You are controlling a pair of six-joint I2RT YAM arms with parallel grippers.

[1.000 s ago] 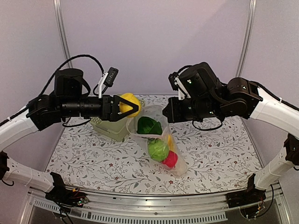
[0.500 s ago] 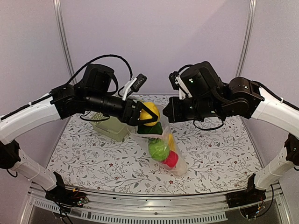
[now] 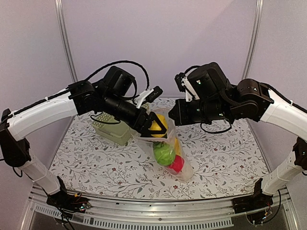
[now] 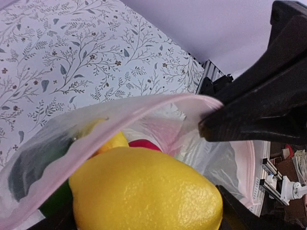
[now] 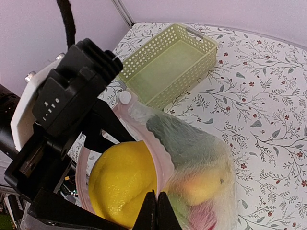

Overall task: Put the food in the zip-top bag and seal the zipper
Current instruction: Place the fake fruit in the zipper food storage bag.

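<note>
no readable text, labels, brands, numbers or signs in any view

**Left arm bringing yellow fruit to bag mouth**

Left gripper [image 3: 159, 128] is swinging right, away from beside the basket [image 3: 111, 132], and dipping down. It is carrying the yellow fruit [image 3: 159, 124] up to the open mouth of the zip-top bag [image 3: 183, 168], and the fruit is now going in past the rim. Left arm is stretching further across the table. In the top view, fruit and gripper are covering the dark green vegetable [image 5: 187, 139].
</note>
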